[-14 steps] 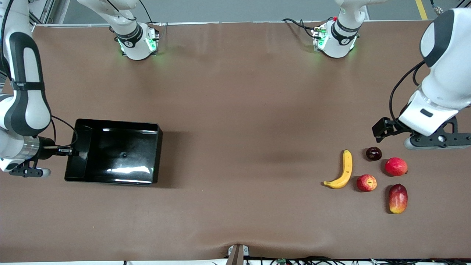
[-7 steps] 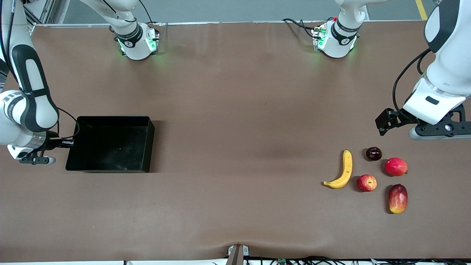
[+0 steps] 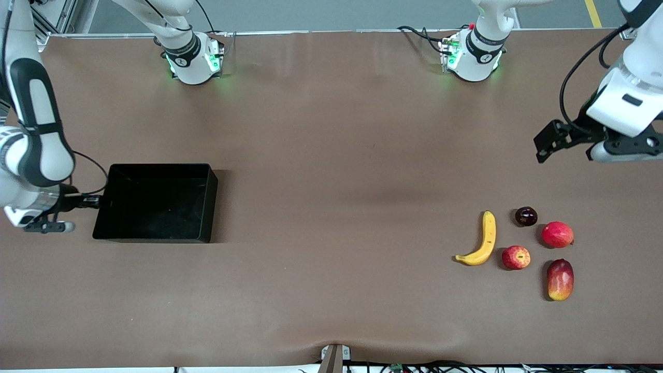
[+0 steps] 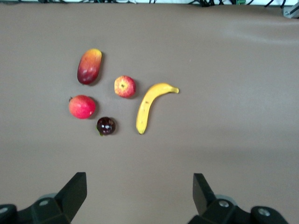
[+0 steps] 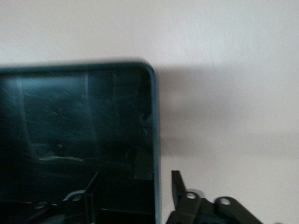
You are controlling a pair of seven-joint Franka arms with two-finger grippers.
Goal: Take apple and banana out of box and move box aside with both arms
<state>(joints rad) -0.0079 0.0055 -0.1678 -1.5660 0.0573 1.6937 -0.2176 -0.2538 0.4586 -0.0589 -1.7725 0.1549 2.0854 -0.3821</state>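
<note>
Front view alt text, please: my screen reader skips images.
An empty black box sits at the right arm's end of the table, the right gripper at its rim. At the other end lie a banana, apple and three more fruits, the open left gripper above.

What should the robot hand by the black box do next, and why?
Probably lift the right gripper clear of the box. The box sits flat and empty at the right arm's end, its wall between the parted fingers; the banana and apple are at the other end.
</note>
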